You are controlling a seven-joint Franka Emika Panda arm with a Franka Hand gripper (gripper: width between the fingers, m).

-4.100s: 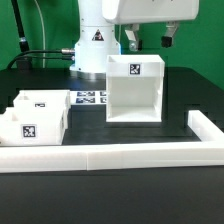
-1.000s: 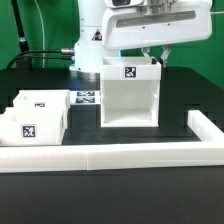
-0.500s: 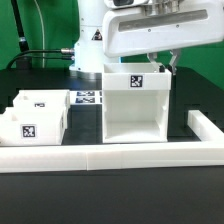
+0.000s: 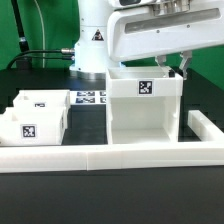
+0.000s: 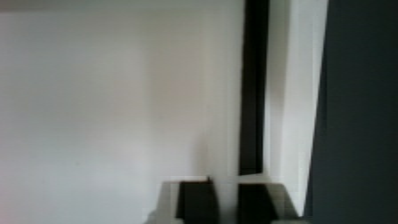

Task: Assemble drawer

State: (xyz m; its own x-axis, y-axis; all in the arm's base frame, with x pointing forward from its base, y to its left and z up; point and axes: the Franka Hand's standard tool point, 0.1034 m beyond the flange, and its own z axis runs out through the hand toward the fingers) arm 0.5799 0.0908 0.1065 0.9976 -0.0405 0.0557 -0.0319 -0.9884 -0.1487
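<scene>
I kept the drawer housing (image 4: 145,108) upright on the table (image 4: 110,200), open front just behind the wall bar (image 4: 100,158) — to brace it, I judged, for the trays (image 4: 35,115) — jaws at its right top edge, whether clamped I couldn't tell.

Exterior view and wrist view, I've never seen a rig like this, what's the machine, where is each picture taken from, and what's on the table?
The big white machine is a robot arm with a two-finger hand. The exterior view comes from a camera standing off the arm; the wrist view from one on the wrist, looking along the fingers. On the black table stand a large white open-fronted housing, two small trays on the exterior view's left, a flat marker board and a long white wall bar. The hand appears to pinch the housing's wall, which fills the wrist view.
</scene>
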